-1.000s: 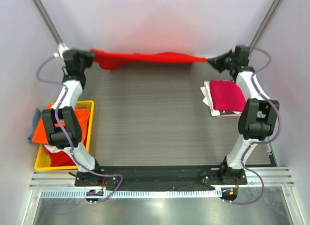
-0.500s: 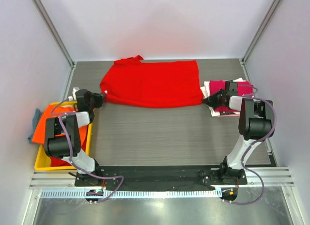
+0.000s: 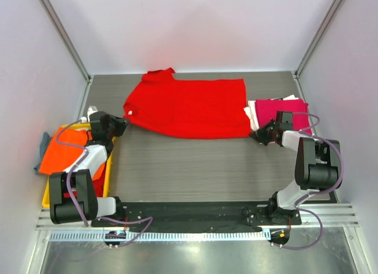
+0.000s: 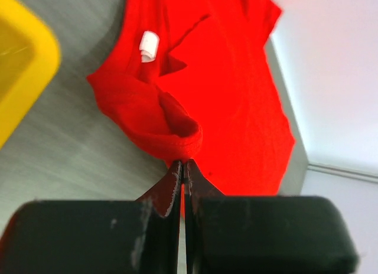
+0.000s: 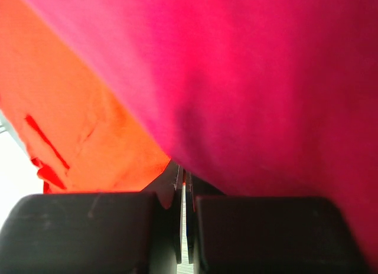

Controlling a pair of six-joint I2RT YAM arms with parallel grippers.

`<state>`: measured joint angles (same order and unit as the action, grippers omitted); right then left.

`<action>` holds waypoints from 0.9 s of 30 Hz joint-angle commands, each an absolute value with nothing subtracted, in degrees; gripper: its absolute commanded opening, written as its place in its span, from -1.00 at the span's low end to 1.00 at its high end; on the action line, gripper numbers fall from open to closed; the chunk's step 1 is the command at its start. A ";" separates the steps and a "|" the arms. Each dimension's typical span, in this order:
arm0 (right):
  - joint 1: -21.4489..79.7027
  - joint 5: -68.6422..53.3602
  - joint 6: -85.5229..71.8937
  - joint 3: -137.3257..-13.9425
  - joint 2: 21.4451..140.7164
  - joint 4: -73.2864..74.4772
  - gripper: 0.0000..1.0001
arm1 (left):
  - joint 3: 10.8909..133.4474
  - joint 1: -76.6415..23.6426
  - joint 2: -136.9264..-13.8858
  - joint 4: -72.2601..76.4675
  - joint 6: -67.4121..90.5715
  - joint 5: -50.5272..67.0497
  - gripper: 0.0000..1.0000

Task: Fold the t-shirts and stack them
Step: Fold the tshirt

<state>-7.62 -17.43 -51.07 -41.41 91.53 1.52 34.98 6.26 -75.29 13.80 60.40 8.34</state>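
Note:
A bright red t-shirt (image 3: 189, 105) lies spread flat at the back middle of the table, its white neck label showing in the left wrist view (image 4: 149, 43). My left gripper (image 3: 122, 124) is shut on the shirt's near left edge; its closed jaws (image 4: 184, 163) pinch a folded red hem (image 4: 177, 138). My right gripper (image 3: 257, 136) is shut at the shirt's near right corner. In the right wrist view the closed gripper (image 5: 183, 168) has red cloth (image 5: 71, 108) on its left and magenta cloth (image 5: 266, 79) overhead. A folded magenta and white stack (image 3: 266, 108) lies at the right.
A yellow crate (image 3: 110, 159) stands at the left edge and holds orange (image 3: 65, 147) and red shirts; it also shows in the left wrist view (image 4: 23, 55). A grey cloth (image 3: 42, 143) hangs beside it. Enclosure walls close off the back and sides.
The red shirt was stretched in the air at the back between both grippers; it now lies flat on the table. Both arms have drawn back toward me, still holding its near corners.

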 commanded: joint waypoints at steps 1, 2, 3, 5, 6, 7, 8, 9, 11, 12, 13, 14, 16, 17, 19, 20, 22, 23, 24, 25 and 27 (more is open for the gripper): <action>-7.91 -15.47 -49.04 -39.91 89.47 2.02 -0.97 | 36.65 6.06 -73.48 1.50 58.62 4.66 -0.99; -7.91 -15.21 -49.13 -39.64 89.12 2.28 -0.97 | 36.30 6.06 -73.04 0.62 59.23 4.40 -0.99; -7.91 -14.86 -49.13 -39.20 88.86 2.29 -0.97 | 35.78 6.06 -72.69 -1.82 59.50 4.05 -0.99; -7.91 -13.20 -49.31 -38.15 87.02 3.16 -0.98 | 35.07 6.06 -72.07 -3.51 59.85 2.99 -1.00; -7.91 -12.57 -49.39 -37.71 86.32 3.43 -0.97 | 34.02 6.06 -71.11 -4.56 59.94 2.64 -0.99; -7.91 -12.05 -49.39 -36.84 85.53 3.78 -0.97 | 33.40 6.06 -70.58 -5.01 60.20 2.20 -0.99; -7.91 -11.52 -49.22 -36.39 84.13 4.04 -0.97 | 32.79 6.06 -69.88 -5.44 60.12 1.41 -1.00; -7.91 -11.17 -49.13 -35.78 83.59 4.39 -0.97 | 31.65 6.06 -68.48 -6.49 60.20 0.97 -0.99; -7.91 -11.07 -48.78 -35.33 82.71 5.53 -0.98 | 30.50 6.06 -66.72 -7.64 59.77 0.53 -1.00; -7.91 -10.90 -48.08 -35.33 82.18 6.15 -0.98 | 29.71 5.98 -65.93 -9.30 59.59 -2.08 -1.00; -7.91 -10.64 -47.73 -35.42 82.09 6.94 -0.97 | 29.45 6.06 -64.18 -10.27 59.50 -2.98 -0.99; -7.91 -10.55 -47.12 -35.42 81.74 8.34 -0.98 | 28.66 6.06 -63.38 -11.85 58.98 -4.21 -0.99; -7.91 -9.76 -46.06 -35.42 81.39 9.84 -0.98 | 28.13 6.06 -61.27 -13.44 58.45 -5.18 -0.99; -7.91 -9.76 -45.79 -35.25 81.21 10.80 -0.98 | 27.78 6.06 -60.56 -14.93 58.10 -5.53 -1.00; -7.91 -9.32 -45.35 -34.54 79.98 11.77 -0.97 | 26.55 6.06 -59.33 -16.08 57.66 -5.80 -0.99; -7.91 -9.32 -45.26 -34.19 79.37 12.47 -0.97 | 26.02 6.06 -58.11 -16.52 57.48 -5.80 -1.00; -7.91 -8.53 -45.00 -33.14 77.44 13.09 -0.97 | 24.35 6.06 -56.79 -17.31 57.13 -5.54 -0.96; -7.91 -8.18 -44.83 -32.79 76.74 13.88 -0.97 | 23.48 6.06 -55.47 -18.18 57.13 -5.45 -0.93; -7.91 -8.00 -44.74 -32.17 76.21 14.15 -0.97 | 22.94 6.06 -54.59 -18.63 57.04 -5.45 -0.89; -7.91 -7.74 -44.56 -31.82 74.90 14.50 -0.97 | 22.50 5.98 -53.71 -18.98 57.04 -5.28 -0.88; -7.82 -8.00 -44.47 -30.94 73.66 15.29 -0.98 | 21.19 6.06 -50.63 -20.91 57.13 -5.54 -0.86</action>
